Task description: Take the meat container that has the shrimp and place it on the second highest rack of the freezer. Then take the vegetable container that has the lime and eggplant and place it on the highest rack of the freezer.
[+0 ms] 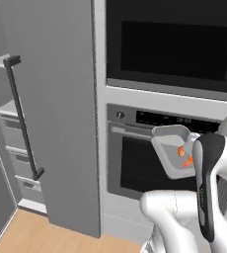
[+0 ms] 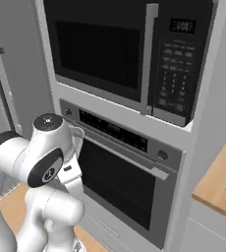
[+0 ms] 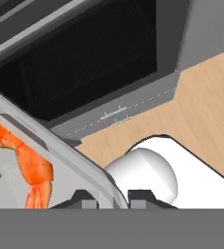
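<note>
The left base view is taken from behind the arm, facing the freezer (image 1: 61, 113) and oven (image 1: 150, 163). The right base view is taken from the other side, nearer the oven (image 2: 129, 187) and microwave (image 2: 129, 54); the oven front is shared. The hand view is set close, looking down past the oven (image 3: 89, 63) to the floor (image 3: 201, 107).

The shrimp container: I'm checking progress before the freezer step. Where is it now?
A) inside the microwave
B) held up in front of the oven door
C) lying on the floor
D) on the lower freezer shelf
B: the shrimp container is up in the air before the oven, the gripper shut on its rim.
</note>
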